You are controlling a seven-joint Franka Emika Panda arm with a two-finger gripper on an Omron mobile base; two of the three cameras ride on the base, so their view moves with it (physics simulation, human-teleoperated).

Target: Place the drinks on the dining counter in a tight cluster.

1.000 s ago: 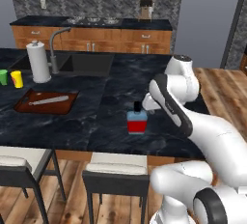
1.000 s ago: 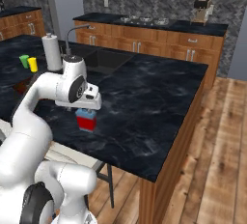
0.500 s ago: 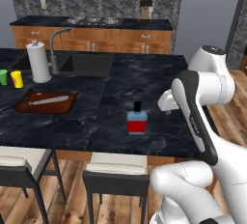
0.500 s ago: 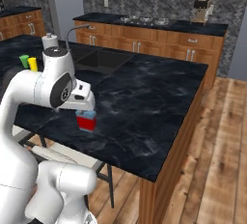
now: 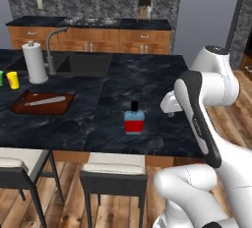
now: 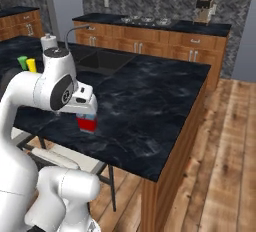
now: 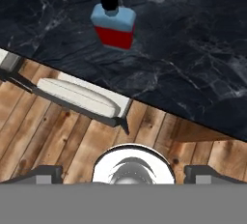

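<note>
Gripper (image 5: 170,105) (open) beside upright bottle (image 5: 134,119).

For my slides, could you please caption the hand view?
Squat blue-and-red bottle standing upright on the black marble counter near its edge.

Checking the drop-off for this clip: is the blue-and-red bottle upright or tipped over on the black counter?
Upright. The bottle stands on its base on the counter, black cap on top, with nothing touching it.
</note>
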